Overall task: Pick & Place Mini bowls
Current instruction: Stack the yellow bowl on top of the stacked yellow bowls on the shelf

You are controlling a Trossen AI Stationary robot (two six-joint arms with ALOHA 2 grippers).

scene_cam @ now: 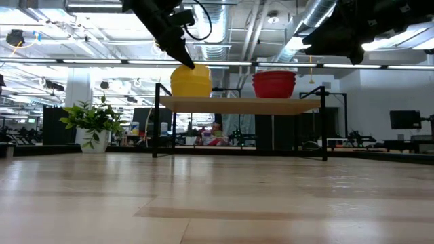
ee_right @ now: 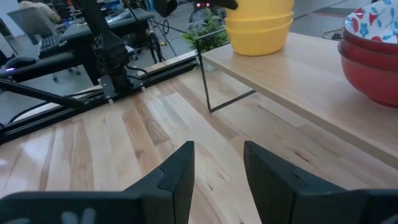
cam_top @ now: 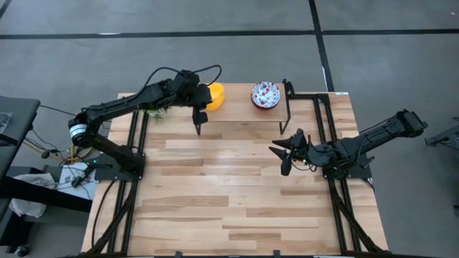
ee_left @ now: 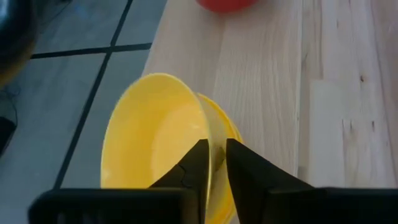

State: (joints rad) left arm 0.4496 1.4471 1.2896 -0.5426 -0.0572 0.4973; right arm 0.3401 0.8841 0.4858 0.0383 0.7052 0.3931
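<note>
On a raised shelf [scene_cam: 237, 104] along the far edge of the counter [scene_cam: 217, 203], two stacks of mini bowls, well apart. Toward the shelf's left end, plain yellow bowls [scene_cam: 190, 80] nested one inside another, with nothing in the top one but bare yellow. Toward the right end, nested speckled bowls [cam_top: 265, 94], white inside with red and blue flowers and red on the outside, the top one likewise holding nothing. Beyond the shelf's left end, near the far left corner of the counter, a small green plant [scene_cam: 95, 122] in a white pot. At the near side of the yellow stack, the left end effector [scene_cam: 186, 62], reaching down from above and set right at the rim of the top bowl, the rim running up through it in the left wrist view. Cannot tell whether clamped on that rim or loose around it. Top yellow bowl seated in the stack but sitting a little askew of the one below. Over the right half of the counter, short of the shelf, the right end effector [cam_top: 283, 154], fingers apart and holding nothing, with both stacks ahead of it on the shelf and neither touched.
</note>
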